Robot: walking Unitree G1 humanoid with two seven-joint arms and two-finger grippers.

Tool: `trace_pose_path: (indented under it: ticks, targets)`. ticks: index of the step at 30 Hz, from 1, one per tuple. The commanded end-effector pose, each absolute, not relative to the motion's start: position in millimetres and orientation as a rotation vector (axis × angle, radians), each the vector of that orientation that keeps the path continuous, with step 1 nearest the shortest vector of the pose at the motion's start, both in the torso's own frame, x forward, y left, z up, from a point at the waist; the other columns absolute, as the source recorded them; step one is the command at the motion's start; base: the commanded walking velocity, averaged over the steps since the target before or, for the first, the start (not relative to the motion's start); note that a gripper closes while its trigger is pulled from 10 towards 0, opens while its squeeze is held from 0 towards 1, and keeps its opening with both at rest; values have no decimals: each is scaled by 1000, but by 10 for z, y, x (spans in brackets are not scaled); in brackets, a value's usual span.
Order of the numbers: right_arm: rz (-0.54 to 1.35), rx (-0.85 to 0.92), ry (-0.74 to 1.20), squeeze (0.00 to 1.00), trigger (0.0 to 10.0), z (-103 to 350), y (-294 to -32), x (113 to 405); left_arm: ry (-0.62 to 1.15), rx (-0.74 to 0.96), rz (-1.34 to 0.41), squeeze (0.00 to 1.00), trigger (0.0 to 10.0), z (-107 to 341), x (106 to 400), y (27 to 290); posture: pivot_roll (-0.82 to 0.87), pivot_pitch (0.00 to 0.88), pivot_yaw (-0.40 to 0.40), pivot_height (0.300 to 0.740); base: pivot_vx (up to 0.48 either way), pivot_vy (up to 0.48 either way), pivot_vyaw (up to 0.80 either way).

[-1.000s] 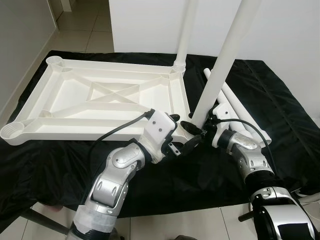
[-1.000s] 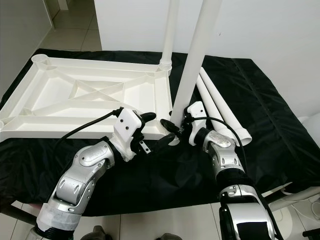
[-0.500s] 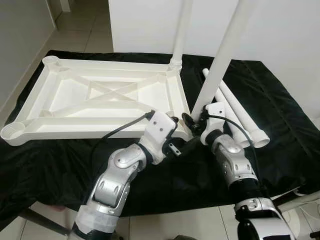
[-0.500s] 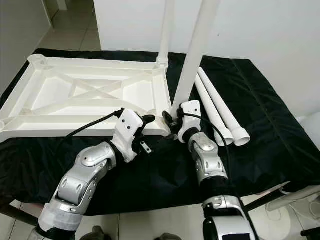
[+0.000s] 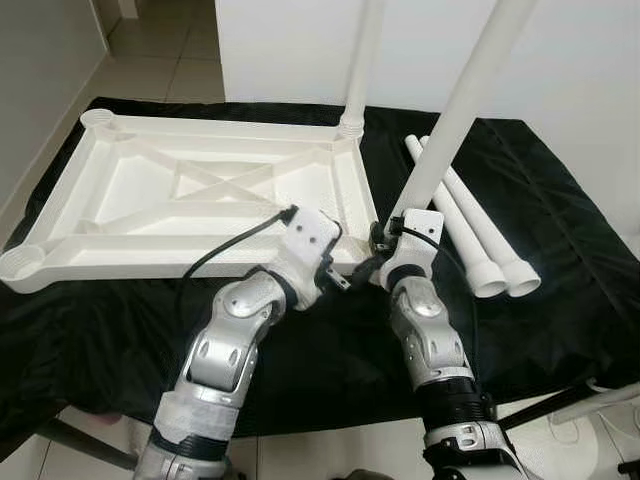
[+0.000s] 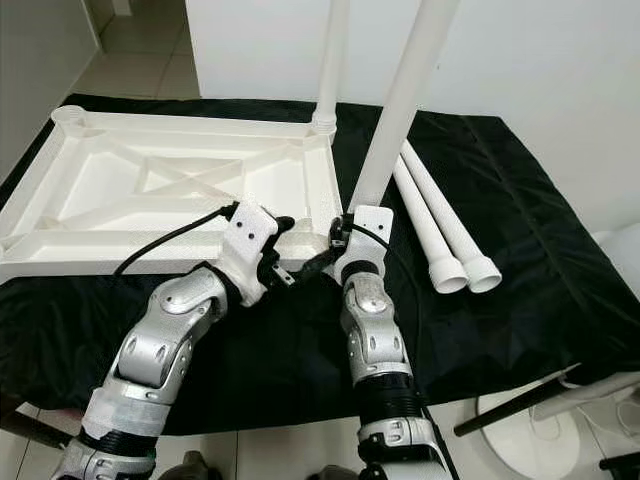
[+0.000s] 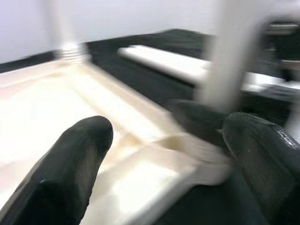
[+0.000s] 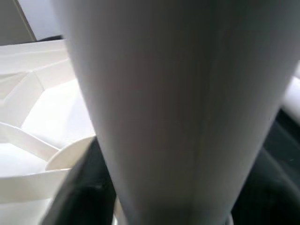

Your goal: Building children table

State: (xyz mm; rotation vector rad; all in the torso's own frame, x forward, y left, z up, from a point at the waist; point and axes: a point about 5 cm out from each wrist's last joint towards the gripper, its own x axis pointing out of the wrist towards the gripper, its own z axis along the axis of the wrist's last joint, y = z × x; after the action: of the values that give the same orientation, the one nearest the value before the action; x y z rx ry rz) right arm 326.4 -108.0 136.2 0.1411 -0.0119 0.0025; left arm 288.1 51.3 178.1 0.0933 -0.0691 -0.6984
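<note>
Seating a white table leg (image 5: 455, 120) into the near right corner socket (image 5: 378, 255) of the upturned children's table frame (image 5: 200, 205), on a black cloth (image 5: 560, 260) spread over the tabletop. Right gripper (image 5: 385, 240) wrapped around the foot of that leg just above the corner, fingers closed on the tube, seen from the right wrist as a broad white shaft with the socket ring directly beneath. Left gripper (image 5: 345, 275) just beside, at the near edge of the same corner, fingers (image 7: 75, 164) spread apart with the frame rail and corner between them, clamping nothing.

Leg's long axis tilted: base at the corner, top leaning away to the far right. Socket axis presumably vertical, judging by the second leg (image 5: 362, 60), already standing upright in the far right corner. So the relation that counts: leg base right over the socket, directly ahead of the right fingers, shaft still off plumb. Whether the end is partly in or only resting on the rim, impossible to tell.

Next move, as a judgement: bringing the top back toward upright, then pressing or twisting down, with the right arm doing the work and the left steadying the frame. Risk of jamming if pushed while tilted.

Two spare legs (image 5: 470, 225) lying side by side on the cloth to the right, open ends toward the near side, well apart from both grippers.
</note>
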Motion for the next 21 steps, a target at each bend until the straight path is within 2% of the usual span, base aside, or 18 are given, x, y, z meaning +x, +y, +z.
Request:
trace_pose_path:
  ticks: [1,7,14,15,21]
  targets:
    - [0,148,-22,1000,10000,1357,-1117,3245,-71,103,-666,0,10000,1779,2910,525,-25,0,-67,740,0,0,0]
    - [2,145,-74,1000,10000,1439,-1161,3203,-86,78,-648,0,10000,1819,2930,546,-27,0,-68,740,0,0,0]
    - [10,102,-119,1000,10000,1451,-1211,3016,-107,44,-604,0,10000,1850,2948,576,-25,0,-70,740,0,0,0]
    - [22,88,-119,0,10000,1430,-1225,2961,-112,35,-593,0,10000,1861,2951,587,-25,0,-70,740,0,0,0]
    - [67,40,-143,0,10000,1402,-1270,2749,-123,18,-568,0,10000,1893,2984,651,-37,0,-71,740,0,0,0]
